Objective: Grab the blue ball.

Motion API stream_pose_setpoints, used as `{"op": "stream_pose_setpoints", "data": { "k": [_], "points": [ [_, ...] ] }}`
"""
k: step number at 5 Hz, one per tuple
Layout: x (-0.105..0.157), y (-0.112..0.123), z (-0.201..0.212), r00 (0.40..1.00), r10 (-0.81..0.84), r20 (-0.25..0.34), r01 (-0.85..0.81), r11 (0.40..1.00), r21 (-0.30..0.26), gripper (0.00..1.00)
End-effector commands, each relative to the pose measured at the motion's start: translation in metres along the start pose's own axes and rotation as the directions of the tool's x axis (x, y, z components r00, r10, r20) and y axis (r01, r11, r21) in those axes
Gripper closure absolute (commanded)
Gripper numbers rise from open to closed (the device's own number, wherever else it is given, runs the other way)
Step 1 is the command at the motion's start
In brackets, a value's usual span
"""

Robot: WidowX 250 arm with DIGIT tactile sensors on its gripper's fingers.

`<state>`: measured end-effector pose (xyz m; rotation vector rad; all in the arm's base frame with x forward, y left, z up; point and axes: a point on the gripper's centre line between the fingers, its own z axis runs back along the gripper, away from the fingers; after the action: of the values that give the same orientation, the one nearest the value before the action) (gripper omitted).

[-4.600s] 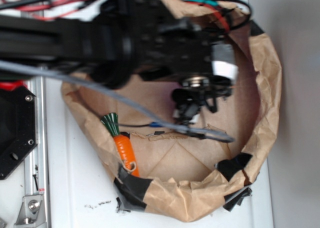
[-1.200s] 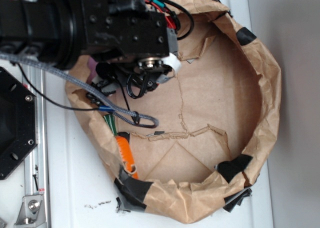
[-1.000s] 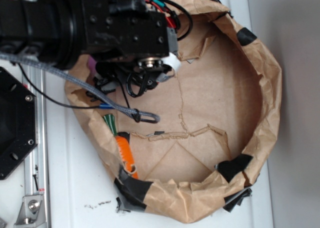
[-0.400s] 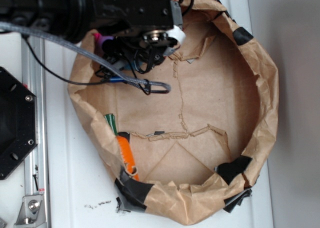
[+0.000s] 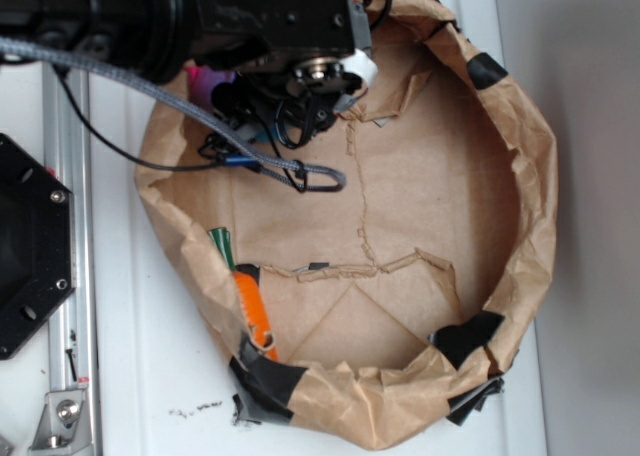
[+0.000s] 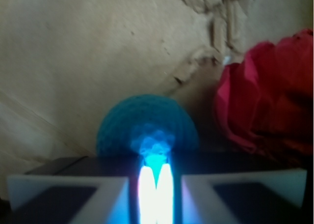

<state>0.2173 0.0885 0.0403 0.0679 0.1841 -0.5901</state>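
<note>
- A brown paper ring (image 5: 535,176), crumpled and rolled at the rim, walls in a paper floor on the white table (image 5: 160,376).
- Black tape patches (image 5: 465,331) hold the rim at several spots.
- A toy carrot (image 5: 250,311) — orange, with green leaves — lies against the left inner wall.
- A red ruffled wad (image 6: 267,96) sits at the right of the wrist view, on the paper.
- A torn seam (image 5: 375,266) crosses the floor.

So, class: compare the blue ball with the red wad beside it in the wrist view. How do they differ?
The blue ball is a smooth round dome with a fine surface pattern; the red wad is crumpled, folded and irregular. The ball sits centred just ahead of the jaws; the wad lies off to the right and reaches higher in the picture. Both rest on brown paper.
</note>
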Motion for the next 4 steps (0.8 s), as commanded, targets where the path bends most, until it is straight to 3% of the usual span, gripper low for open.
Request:
{"op": "stream_pose_setpoints", "data": {
  "k": [1, 4],
  "points": [
    [0.009, -0.005, 0.032, 0.998, -0.022, 0.062, 0.019, 0.998, 0.056, 0.0],
    [0.014, -0.002, 0.026, 0.999, -0.012, 0.045, 0.01, 0.999, 0.052, 0.0]
  ]
}}
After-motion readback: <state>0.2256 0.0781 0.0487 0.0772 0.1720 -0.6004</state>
